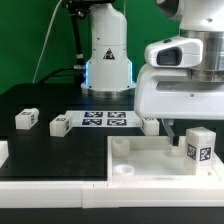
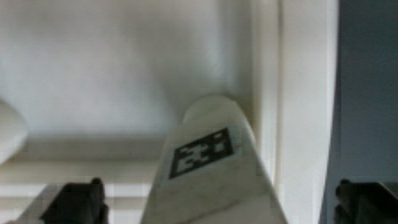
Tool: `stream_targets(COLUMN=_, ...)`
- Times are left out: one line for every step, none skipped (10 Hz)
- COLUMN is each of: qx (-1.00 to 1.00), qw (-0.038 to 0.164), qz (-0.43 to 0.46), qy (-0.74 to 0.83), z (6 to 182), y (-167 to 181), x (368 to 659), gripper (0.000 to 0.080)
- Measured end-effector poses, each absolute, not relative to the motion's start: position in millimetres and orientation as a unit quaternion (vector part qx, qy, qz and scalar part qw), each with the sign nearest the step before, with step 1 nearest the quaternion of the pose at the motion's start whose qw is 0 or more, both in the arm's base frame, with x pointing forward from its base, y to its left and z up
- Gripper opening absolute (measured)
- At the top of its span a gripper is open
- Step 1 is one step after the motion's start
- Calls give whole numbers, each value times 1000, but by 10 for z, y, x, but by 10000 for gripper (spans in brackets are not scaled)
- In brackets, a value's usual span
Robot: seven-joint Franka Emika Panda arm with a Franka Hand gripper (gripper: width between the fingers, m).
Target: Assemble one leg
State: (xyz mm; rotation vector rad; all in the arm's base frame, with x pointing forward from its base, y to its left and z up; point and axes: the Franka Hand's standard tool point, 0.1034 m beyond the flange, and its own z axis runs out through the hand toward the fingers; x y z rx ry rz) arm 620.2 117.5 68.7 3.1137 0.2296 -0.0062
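A leg [image 1: 199,147], a chunky white block with a black-and-white tag, stands upright on the large white slab [image 1: 150,160] at the exterior view's right. My gripper [image 1: 190,138] hangs over it, one dark finger [image 1: 171,134] showing beside it. In the wrist view the leg [image 2: 210,160] lies between my two dark fingers [image 2: 75,200], with a gap on each side. The gripper [image 2: 221,205] is open and touches nothing. Three more legs lie on the black table: two at the left [image 1: 26,119] [image 1: 58,125] and one by the slab's far edge [image 1: 150,124].
The marker board [image 1: 105,119] lies flat in front of the robot base [image 1: 107,60]. The slab has round sockets [image 1: 120,146] [image 1: 124,170] near its left corners. A white part [image 1: 3,152] shows at the left edge.
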Motion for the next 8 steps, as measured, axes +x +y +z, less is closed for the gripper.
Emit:
stream_targets(qx=993, qw=10, qz=-4, qy=119, z=687, y=1176, x=6196, gripper=649)
stream_targets(qx=990, qw=10, qz=-4, qy=143, z=687, y=1171, x=6198, gripper=649)
stream_targets(qx=987, qw=12, qz=-4, qy=160, z=687, y=1158, x=6200, gripper=636)
stream_targets(qx=988, qw=12, qz=-4, qy=151, z=687, y=1158, x=6200, gripper=636)
stream_targets(qx=991, qw=12, qz=-4, qy=134, z=687, y=1158, x=6200, gripper=448)
stream_targets(qx=994, qw=12, qz=-4, qy=110, z=685, y=1156, x=6198, gripper=448)
stream_targets(qx=999, qw=11, qz=-3, qy=37, z=684, y=1168, x=6194, gripper=288)
stream_targets(qx=999, qw=10, qz=-3, qy=-53, z=686, y=1201, x=6186, gripper=290)
